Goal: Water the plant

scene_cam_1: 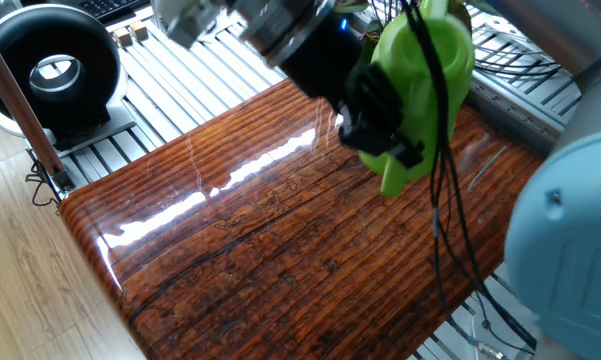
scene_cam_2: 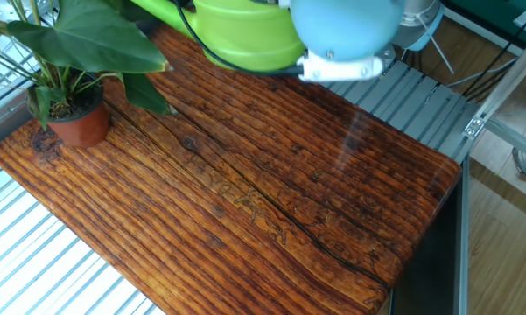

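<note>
Watering can in the air, pour not begun

The gripper (scene_cam_1: pixel 375 110) is clamping the lime-green watering can (scene_cam_2: pixel 236 31) above the table (scene_cam_2: pixel 271 192); the plant (scene_cam_2: pixel 70 83) is sitting far left, apparently unwatered, so the pour itself remains.

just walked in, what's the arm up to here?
The gripper holds a lime-green watering can in the air above the wooden table. The plant stands in its terracotta pot at one corner of the table. The can's spout points toward its leaves, but no water is visible.
</note>
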Tool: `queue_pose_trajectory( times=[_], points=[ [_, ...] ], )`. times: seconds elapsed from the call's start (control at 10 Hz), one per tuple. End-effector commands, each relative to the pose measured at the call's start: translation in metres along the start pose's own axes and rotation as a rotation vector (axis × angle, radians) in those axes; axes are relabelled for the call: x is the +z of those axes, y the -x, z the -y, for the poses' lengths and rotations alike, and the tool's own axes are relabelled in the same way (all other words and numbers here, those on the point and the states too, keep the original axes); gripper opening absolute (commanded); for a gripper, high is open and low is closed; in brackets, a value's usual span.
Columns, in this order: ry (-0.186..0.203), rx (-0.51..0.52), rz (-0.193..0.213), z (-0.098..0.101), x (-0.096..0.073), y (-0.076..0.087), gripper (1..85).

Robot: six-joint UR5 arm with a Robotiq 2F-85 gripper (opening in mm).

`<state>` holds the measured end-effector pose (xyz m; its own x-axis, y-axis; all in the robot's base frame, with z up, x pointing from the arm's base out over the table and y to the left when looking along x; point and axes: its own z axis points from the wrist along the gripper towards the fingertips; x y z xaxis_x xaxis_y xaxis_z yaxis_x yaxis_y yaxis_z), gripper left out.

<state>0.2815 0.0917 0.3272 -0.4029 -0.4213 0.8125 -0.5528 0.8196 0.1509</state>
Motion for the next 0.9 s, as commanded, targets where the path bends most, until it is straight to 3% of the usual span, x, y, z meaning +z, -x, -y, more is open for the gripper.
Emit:
queue_pose_trajectory(
  times=[0.0,0.4,0.8],
  points=[
    [0.002,0.013,0.024,-0.009,0.015,0.027,1.3],
    [0.0,0.033,0.023,-0.012,0.023,0.033,1.3],
    [0.055,0.019,-0.035,-0.027,0.023,0.018,1.3]
  ],
)
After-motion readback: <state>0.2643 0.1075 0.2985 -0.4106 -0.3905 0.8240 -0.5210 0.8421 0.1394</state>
